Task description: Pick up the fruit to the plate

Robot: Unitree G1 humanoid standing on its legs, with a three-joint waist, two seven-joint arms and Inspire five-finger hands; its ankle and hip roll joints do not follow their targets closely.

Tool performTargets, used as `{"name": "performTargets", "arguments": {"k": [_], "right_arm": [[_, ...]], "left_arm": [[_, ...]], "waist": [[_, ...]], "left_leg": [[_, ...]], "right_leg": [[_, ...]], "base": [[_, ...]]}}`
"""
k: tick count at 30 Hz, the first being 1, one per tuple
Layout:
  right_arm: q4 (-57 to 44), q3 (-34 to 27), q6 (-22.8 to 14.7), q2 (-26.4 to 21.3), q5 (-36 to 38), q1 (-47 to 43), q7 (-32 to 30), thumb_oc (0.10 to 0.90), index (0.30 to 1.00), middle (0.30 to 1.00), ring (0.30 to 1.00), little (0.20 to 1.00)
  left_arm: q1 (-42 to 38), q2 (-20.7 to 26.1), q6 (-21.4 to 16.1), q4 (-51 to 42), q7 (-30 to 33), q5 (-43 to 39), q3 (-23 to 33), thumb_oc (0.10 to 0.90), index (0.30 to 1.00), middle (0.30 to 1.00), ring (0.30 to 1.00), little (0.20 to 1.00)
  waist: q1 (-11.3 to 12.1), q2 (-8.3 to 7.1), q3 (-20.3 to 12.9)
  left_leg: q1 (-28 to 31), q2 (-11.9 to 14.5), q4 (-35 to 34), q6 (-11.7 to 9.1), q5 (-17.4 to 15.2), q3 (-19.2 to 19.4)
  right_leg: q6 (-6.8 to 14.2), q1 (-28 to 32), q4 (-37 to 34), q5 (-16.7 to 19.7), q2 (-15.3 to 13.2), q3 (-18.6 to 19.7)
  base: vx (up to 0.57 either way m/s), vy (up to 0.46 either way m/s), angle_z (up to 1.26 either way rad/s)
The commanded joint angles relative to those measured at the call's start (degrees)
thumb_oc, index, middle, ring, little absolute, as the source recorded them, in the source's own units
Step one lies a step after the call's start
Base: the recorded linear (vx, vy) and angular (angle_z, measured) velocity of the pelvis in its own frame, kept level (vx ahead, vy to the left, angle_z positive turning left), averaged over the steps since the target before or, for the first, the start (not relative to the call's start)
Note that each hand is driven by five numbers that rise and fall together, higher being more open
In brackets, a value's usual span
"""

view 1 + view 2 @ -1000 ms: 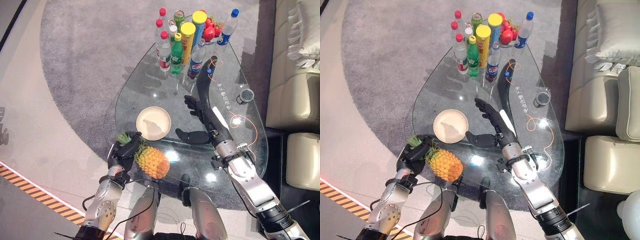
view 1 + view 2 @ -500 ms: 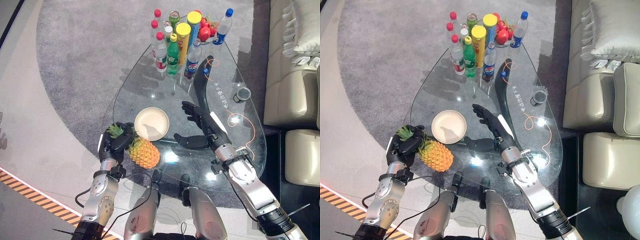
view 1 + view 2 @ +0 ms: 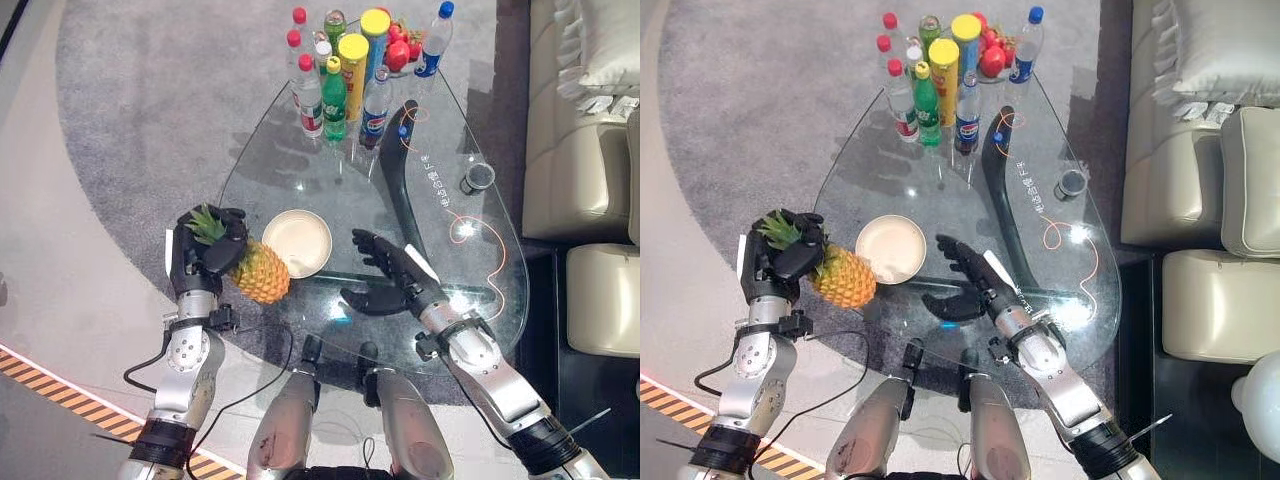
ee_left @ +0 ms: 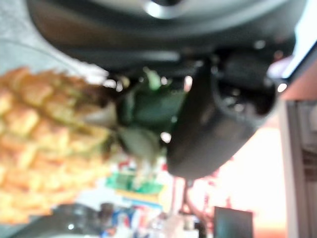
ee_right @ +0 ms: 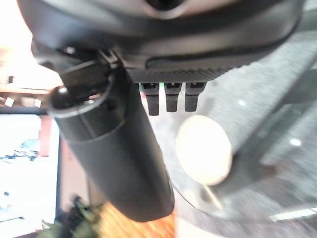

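Observation:
My left hand is shut on the green crown of a yellow pineapple, which hangs in the air beside the left edge of the glass table. In the left wrist view the pineapple shows close up, with the thumb across its leaves. The cream plate lies on the glass just right of the fruit, bare, and also shows as the plate in the right wrist view. My right hand hovers open above the glass, right of the plate.
At the table's far end stand several bottles, two yellow-lidded tubes and red fruit. A small dark cup sits near the right edge. A beige sofa runs along the right. Grey carpet surrounds the table.
My left hand has lifted the pineapple up and to the left, closer to the plate's left side. The right hand has drawn back slightly. The camera has also shifted.

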Motion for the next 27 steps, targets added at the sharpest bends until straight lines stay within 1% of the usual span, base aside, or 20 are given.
{"name": "performTargets", "arguments": {"k": [1, 5, 10, 14, 15, 20, 24, 27], "right_arm": [[-4.04, 3.52, -2.04, 0.66, 1.60, -5.41, 4.44, 0.800, 0.900, 0.900, 0.900, 0.900], [-2.99, 5.85, -0.16, -0.17, 3.54, -8.18, 5.63, 0.800, 0.900, 0.900, 0.900, 0.900], [-1.96, 8.66, 2.43, -0.53, 5.92, -10.65, 10.05, 0.800, 0.900, 0.900, 0.900, 0.900], [-0.53, 11.26, 3.62, -0.07, 7.22, -13.32, 12.42, 0.800, 0.900, 0.900, 0.900, 0.900], [0.09, 12.38, 4.24, 0.38, 7.73, -14.94, 13.21, 0.800, 0.900, 0.900, 0.900, 0.900], [0.10, 14.10, 6.46, 0.59, 9.19, -17.46, 17.02, 0.800, 0.900, 0.900, 0.900, 0.900], [-0.52, 16.20, 9.34, 0.42, 9.46, -19.92, 20.97, 0.800, 0.900, 0.900, 0.900, 0.900], [-1.01, 17.00, 10.31, 0.11, 9.99, -20.78, 22.98, 0.800, 0.900, 0.900, 0.900, 0.900]], "left_arm": [[-5.93, 3.39, -11.67, -5.69, 6.62, 6.78, 1.56, 0.100, 0.300, 0.300, 0.300, 0.200], [-8.89, 3.84, -13.83, -3.47, 9.34, 8.45, 0.63, 0.100, 0.300, 0.300, 0.300, 0.200], [-13.40, 4.51, -16.31, -0.93, 13.03, 10.38, -0.56, 0.100, 0.300, 0.300, 0.300, 0.200], [-17.15, 4.63, -15.31, 1.81, 19.25, 14.13, -1.95, 0.100, 0.300, 0.300, 0.300, 0.200], [-18.99, 4.71, -15.64, 3.65, 20.62, 14.93, -2.36, 0.100, 0.300, 0.300, 0.300, 0.200], [-22.60, 5.26, -17.48, 6.97, 20.17, 14.37, -3.10, 0.100, 0.300, 0.300, 0.300, 0.200], [-25.39, 5.64, -18.02, 9.22, 21.86, 15.98, -4.07, 0.100, 0.300, 0.300, 0.300, 0.200], [-26.33, 5.50, -18.12, 10.04, 23.22, 18.12, -4.43, 0.100, 0.300, 0.300, 0.300, 0.200]], "waist": [[-1.47, -1.75, -2.71], [-1.75, -1.97, -1.68], [-2.32, -2.31, -1.13], [-2.65, -2.64, -1.12], [-2.72, -2.85, -1.12], [-2.99, -3.44, -1.12], [-3.20, -3.87, -1.12], [-3.36, -3.96, -1.12]], "left_leg": [[-3.90, -2.86, 7.79, 3.17, -2.35, 3.27], [-5.08, -2.71, 8.33, 3.02, -2.18, 3.61], [-7.03, -2.35, 8.47, 2.90, -1.82, 4.43], [-9.16, -2.35, 8.73, 2.94, -1.68, 4.94], [-10.18, -2.32, 8.90, 2.87, -1.61, 5.06], [-12.95, -2.04, 9.55, 2.56, -1.46, 5.51], [-15.94, -1.75, 10.02, 2.19, -1.32, 5.78], [-17.67, -1.73, 10.41, 2.13, -1.38, 5.77]], "right_leg": [[0.78, 1.64, -6.22, 5.35, 1.59, 3.94], [0.77, 0.35, -5.99, 5.83, 1.74, 4.57], [0.95, -1.99, -5.80, 6.48, 1.92, 5.54], [1.10, -4.49, -5.49, 6.95, 2.02, 5.95], [1.12, -5.52, -5.41, 7.16, 2.10, 6.09], [1.28, -8.53, -4.52, 7.33, 2.22, 6.29], [1.33, -11.80, -3.97, 7.57, 2.29, 6.09], [1.31, -13.72, -3.48, 7.57, 2.48, 6.10]], "base": [[-0.05, 0.037, -0.06], [-0.04, 0.027, -0.02], [-0.03, 0.032, -0.03], [-0.03, 0.030, -0.03], [-0.03, 0.022, -0.06], [0.00, 0.007, -0.01], [0.00, 0.000, 0.00], [0.00, 0.000, 0.00]]}}
